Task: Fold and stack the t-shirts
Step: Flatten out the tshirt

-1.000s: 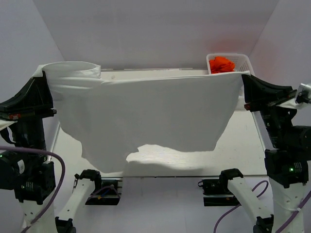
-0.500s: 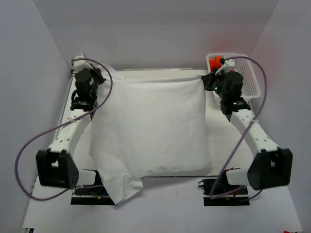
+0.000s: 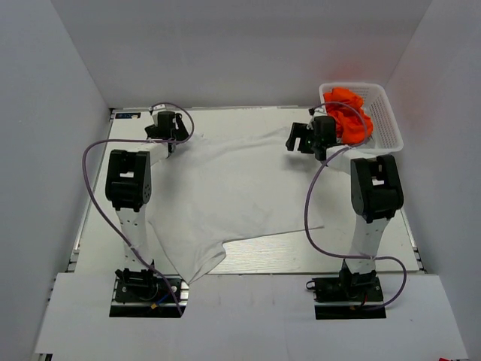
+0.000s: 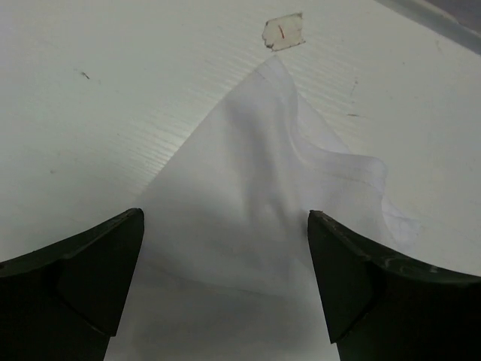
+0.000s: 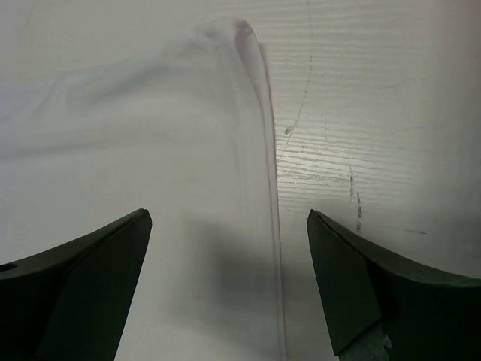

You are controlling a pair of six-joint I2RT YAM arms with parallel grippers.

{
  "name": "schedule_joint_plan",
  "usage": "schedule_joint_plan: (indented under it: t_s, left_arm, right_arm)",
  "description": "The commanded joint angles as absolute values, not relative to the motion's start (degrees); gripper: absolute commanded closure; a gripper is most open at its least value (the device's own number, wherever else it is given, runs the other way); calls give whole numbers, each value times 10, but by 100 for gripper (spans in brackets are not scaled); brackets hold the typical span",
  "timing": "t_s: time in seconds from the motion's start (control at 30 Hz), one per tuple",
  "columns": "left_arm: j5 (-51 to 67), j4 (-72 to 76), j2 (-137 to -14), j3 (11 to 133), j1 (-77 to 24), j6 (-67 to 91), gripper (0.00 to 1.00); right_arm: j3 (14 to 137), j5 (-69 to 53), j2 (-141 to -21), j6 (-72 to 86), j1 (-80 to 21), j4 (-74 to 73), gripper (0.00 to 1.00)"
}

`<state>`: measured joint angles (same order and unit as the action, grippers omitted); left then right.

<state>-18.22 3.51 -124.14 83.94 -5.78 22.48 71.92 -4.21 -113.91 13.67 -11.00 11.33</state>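
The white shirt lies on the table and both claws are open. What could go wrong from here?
1. A corner of the white t-shirt reaches over the near edge of the table; it may drag the cloth off.
2. Under the left claw the cloth is wrinkled, so the fold may come out crooked.
3. The right claw is near the basket of orange shirts and might bump it.

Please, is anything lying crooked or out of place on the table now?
Yes. The white t-shirt lies skewed and wrinkled: its near-left part trails to the near edge of the table, while its right side stops well short of that edge.
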Motion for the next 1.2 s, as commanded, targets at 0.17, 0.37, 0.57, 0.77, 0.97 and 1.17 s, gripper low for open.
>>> schedule_joint_plan:
  t_s: [0.17, 0.37, 0.57, 0.77, 0.97, 1.17]
  left_arm:
    - [-196, -10, -1104, 836, -68, 252, 0]
    - [-192, -69, -988, 694, -73, 300, 0]
    - [-109, 0, -899, 518, -73, 330, 0]
    - [-114, -25, -983, 559, -73, 337, 0]
    - [-121, -28, -1069, 618, -58, 346, 0]
    - [-114, -59, -1197, 750, -58, 346, 0]
  right_arm:
    - [650, -47, -1005, 142, -127, 163, 10]
    - [571, -72, -962, 185, -147, 162, 10]
    - [526, -88, -968, 214, -170, 176, 10]
    - [548, -57, -1008, 230, -177, 147, 10]
    - [600, 15, -1082, 269, -175, 99, 10]
    - [704, 99, -1161, 297, -171, 1, 10]
